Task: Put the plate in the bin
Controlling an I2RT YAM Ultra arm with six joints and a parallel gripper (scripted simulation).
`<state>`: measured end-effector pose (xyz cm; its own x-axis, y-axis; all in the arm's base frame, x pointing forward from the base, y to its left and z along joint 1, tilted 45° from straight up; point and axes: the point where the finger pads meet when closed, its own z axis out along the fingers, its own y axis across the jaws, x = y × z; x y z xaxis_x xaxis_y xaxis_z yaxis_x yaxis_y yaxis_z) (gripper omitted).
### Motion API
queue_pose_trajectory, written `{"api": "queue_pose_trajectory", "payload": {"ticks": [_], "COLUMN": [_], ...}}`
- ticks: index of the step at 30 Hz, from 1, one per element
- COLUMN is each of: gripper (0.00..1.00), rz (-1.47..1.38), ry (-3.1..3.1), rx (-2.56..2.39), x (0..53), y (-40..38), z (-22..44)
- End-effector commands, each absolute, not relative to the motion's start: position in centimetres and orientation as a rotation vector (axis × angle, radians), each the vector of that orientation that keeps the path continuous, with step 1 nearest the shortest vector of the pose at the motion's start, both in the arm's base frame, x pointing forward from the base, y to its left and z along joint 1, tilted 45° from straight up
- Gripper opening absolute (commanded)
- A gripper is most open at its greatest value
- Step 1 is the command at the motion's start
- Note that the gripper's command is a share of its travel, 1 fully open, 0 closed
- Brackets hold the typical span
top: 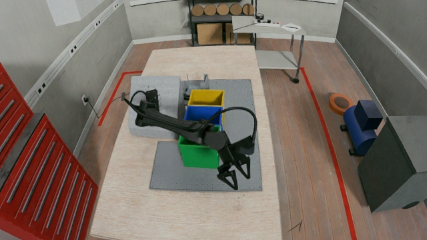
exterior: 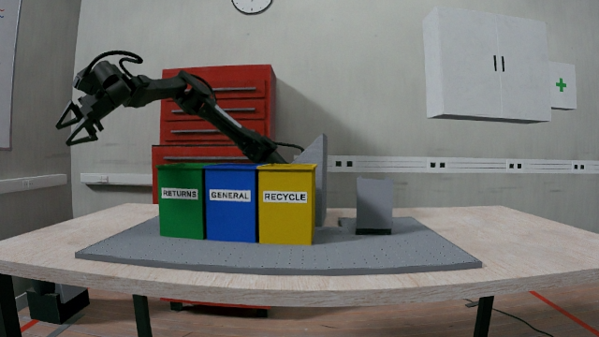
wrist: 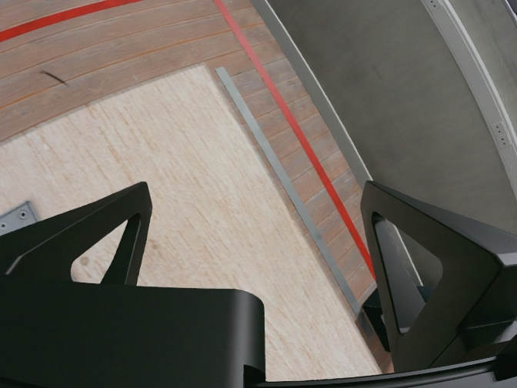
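Three bins stand touching in a row on a grey perforated mat [exterior: 374,257] on the tabletop [exterior: 538,253]. White labels read RETURNS on the green bin [exterior: 182,220], GENERAL on the blue bin [exterior: 231,220] beside it, and RECYCLE on the yellow bin [exterior: 285,222] at the far end from the green bin. All three are upright. The stack rack K1 [exterior: 374,208] stands apart from the yellow bin, on the side away from the green bin; its plates cannot be made out. The end effector [exterior: 79,125] hangs high, beyond the green bin's outer side, fingers spread wide with nothing between them.
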<state>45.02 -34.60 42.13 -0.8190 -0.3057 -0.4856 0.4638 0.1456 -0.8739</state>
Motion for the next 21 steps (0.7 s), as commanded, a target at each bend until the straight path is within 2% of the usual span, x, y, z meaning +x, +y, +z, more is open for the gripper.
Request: {"api": "queue_pose_trajectory", "payload": {"ticks": [1, 4, 10, 17, 21], "gripper": [1.0, 1.0, 1.0, 1.0, 1.0], "rz": [-1.681, -1.635, -1.566, -1.529, -1.463], "ry": [1.78, 1.782, 1.845, 1.826, 1.89], "rx": [0.158, 0.135, 0.091, 0.1, 0.06], "x": [47.2, 46.7, 49.6, 49.5, 51.6], "y": [-32.1, -31.4, -30.3, -29.2, -28.5], "z": [43.4, 44.5, 40.7, 41.7, 38.5]}}
